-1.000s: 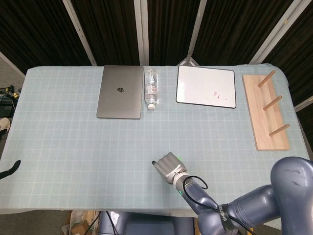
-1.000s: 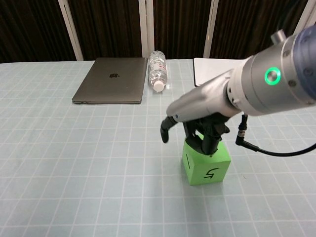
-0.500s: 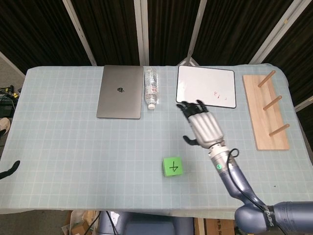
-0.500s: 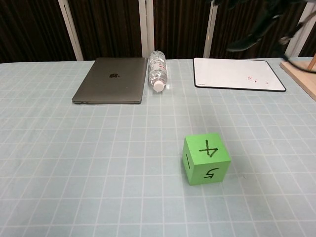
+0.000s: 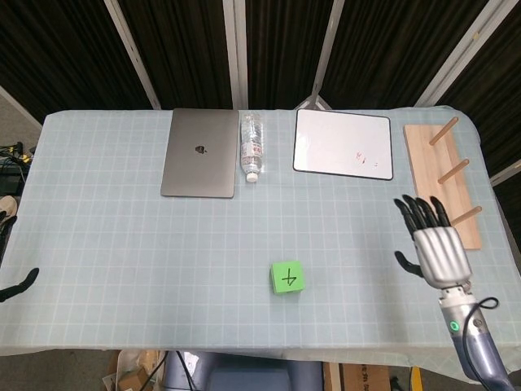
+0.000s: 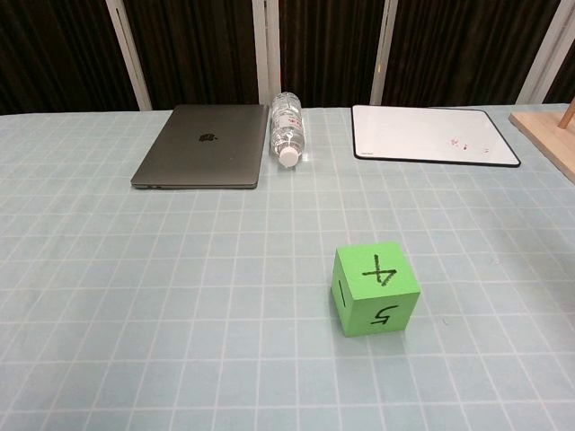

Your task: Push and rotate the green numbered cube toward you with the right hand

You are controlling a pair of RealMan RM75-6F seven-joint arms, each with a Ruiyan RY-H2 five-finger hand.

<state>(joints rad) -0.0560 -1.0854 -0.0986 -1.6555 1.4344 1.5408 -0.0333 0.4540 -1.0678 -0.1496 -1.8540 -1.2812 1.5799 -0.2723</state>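
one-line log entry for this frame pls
right hand: open, holding nothing, apart from cube | green cube: on table, 4 up, 5 facing robot | left hand: table edge

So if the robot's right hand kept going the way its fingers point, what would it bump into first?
Probably the wooden peg rack. The right hand points its fingers at the rack's near end, though it is well above the table.

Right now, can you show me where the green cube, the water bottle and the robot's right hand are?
green cube (image 6: pixel 376 289), chest view, top face near the 4.
water bottle (image 5: pixel 251 144), head view, its label.
right hand (image 5: pixel 435 244), head view, back of the hand.
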